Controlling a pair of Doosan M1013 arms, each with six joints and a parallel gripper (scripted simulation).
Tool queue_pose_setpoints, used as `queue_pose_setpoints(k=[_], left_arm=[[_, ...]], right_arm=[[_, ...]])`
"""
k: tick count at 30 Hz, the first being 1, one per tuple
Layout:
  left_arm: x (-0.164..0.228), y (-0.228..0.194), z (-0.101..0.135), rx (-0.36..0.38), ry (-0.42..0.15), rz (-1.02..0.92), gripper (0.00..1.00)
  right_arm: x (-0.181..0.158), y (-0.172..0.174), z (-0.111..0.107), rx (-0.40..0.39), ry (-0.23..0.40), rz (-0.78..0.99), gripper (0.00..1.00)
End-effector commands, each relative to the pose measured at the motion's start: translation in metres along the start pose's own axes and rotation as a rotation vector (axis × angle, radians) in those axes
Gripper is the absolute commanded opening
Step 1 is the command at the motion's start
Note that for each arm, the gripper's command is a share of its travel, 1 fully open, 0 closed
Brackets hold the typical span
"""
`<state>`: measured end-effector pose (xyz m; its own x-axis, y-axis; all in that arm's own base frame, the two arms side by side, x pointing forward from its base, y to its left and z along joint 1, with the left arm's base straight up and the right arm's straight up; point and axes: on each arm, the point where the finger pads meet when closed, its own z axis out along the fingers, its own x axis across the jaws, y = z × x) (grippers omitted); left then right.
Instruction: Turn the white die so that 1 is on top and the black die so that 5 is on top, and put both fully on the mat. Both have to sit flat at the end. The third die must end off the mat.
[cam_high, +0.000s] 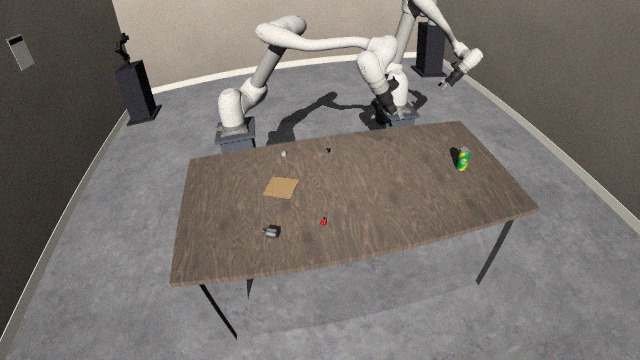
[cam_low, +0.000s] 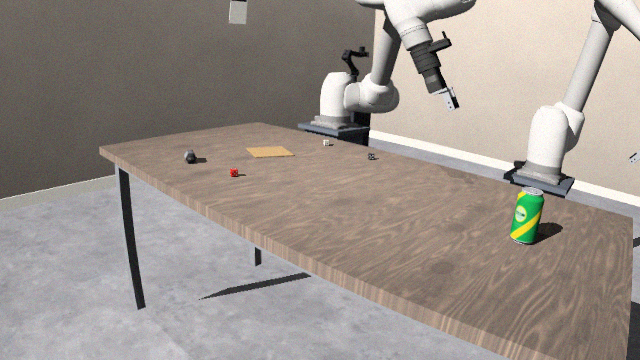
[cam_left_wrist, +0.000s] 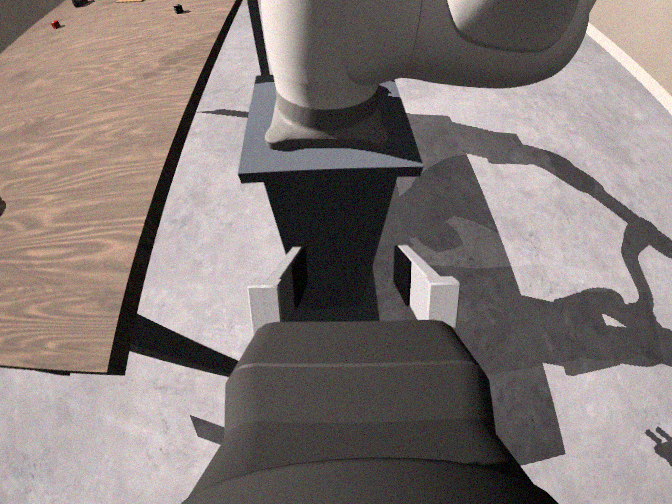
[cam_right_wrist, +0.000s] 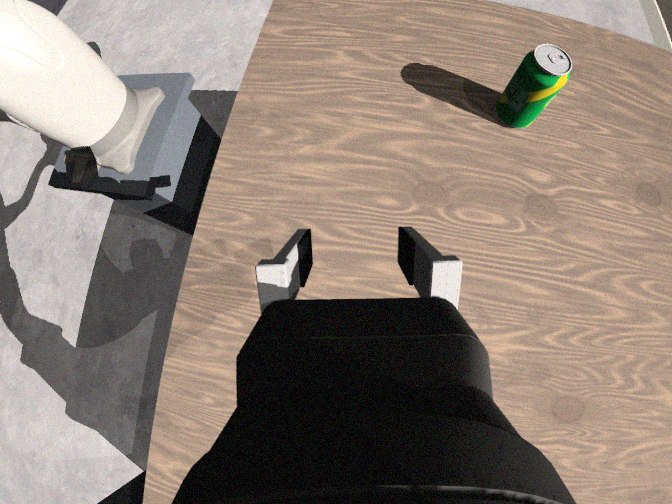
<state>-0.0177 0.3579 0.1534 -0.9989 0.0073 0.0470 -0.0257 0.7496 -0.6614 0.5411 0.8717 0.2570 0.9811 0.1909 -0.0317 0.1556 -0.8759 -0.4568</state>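
Observation:
The white die (cam_high: 284, 154) (cam_low: 326, 143) and the black die (cam_high: 328, 150) (cam_low: 371, 156) (cam_left_wrist: 178, 9) lie on the table near its robot-side edge, both off the tan mat (cam_high: 281, 188) (cam_low: 270, 152). The red third die (cam_high: 324, 221) (cam_low: 234, 172) (cam_left_wrist: 55, 24) lies off the mat, toward the opposite edge. The dice's top numbers are too small to read. My left gripper (cam_high: 444, 85) (cam_left_wrist: 350, 264) is open and empty, beyond the table's edge, far from the dice. My right gripper (cam_low: 450, 99) (cam_right_wrist: 354, 246) is open and empty, raised near the robot-side edge, away from the dice.
A green and yellow can (cam_high: 463, 159) (cam_low: 526, 217) (cam_right_wrist: 534, 86) stands upright at the table end away from the mat. A small dark grey object (cam_high: 271, 231) (cam_low: 190, 156) lies beyond the mat. The right arm stretches across in front of the left arm's base in the top view.

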Motion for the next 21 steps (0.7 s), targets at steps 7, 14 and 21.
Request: queue_pose_setpoints(k=[7,14,21], left_arm=[[0.024,-0.020,0.014,0.044,-0.050,-0.046,1.00],[0.032,-0.029,0.021,0.062,-0.072,-0.064,1.00],[0.033,-0.031,0.022,0.065,-0.076,-0.067,1.00]], right_arm=[[0.000,-0.001,-0.001,0.001,0.001,0.000,1.00],[0.000,-0.001,-0.001,0.001,0.001,0.000,1.00],[0.000,-0.001,-0.001,0.001,0.001,0.000,1.00]])
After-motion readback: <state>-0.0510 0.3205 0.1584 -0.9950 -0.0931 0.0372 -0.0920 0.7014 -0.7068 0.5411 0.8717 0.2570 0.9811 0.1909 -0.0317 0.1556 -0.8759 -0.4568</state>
